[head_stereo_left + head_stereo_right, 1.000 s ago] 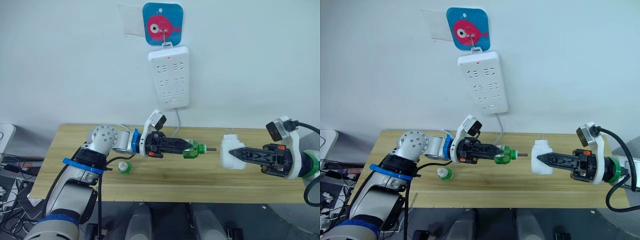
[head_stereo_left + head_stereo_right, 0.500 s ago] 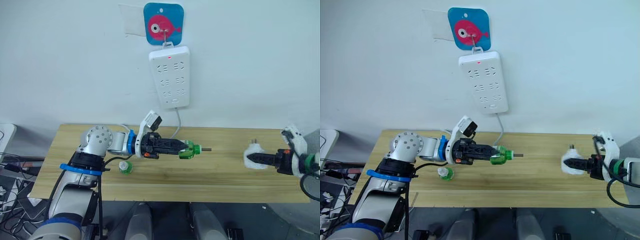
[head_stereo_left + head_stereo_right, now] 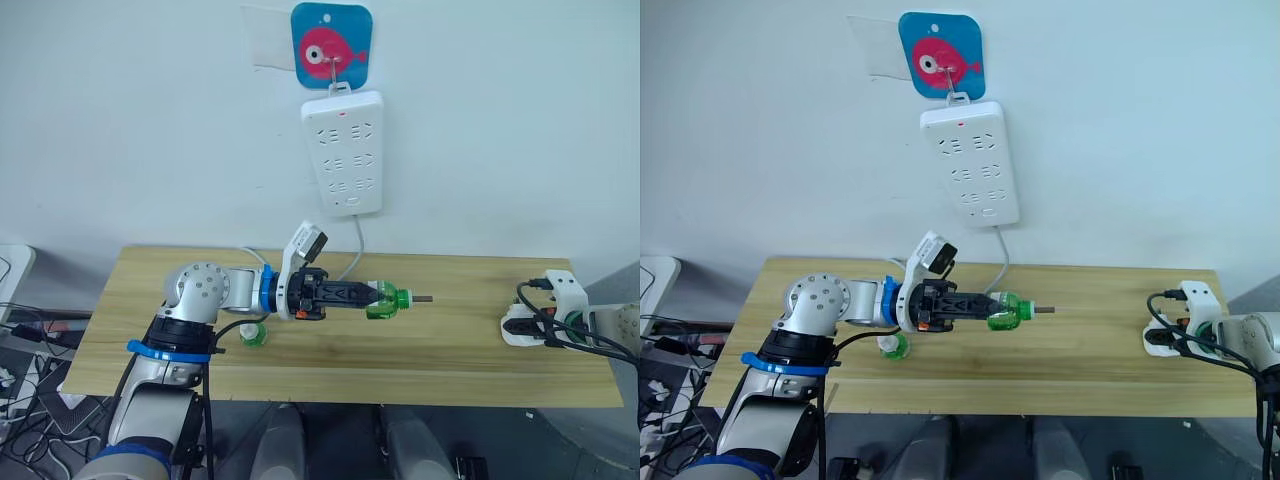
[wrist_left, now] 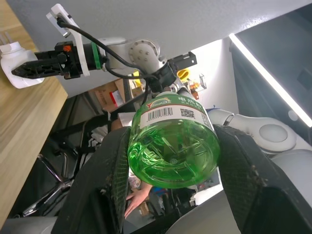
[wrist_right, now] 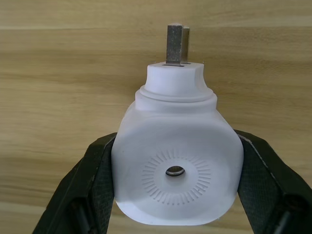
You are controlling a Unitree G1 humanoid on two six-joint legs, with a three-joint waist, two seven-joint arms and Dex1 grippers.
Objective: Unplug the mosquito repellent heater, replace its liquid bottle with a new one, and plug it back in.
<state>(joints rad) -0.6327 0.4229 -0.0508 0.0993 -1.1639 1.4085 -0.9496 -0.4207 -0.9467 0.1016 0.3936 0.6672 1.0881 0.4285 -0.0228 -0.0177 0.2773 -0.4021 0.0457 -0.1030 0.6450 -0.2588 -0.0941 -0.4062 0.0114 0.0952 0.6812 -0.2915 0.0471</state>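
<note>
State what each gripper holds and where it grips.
Left gripper clamps the green bottle across its body. Right gripper clamps the white heater by its sides.

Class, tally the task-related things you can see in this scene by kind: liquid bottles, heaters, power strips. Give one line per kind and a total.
Green liquid bottles: 2, one held in the left gripper as the held bottle, one small bottle standing on the table.
White heaters: 1, the heater between the right gripper's fingers.
White power strips: 1, the power strip on the wall.
Total: 4

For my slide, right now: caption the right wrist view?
Right tool gripping the white heater, prongs pointing away, above the wooden table.
</note>
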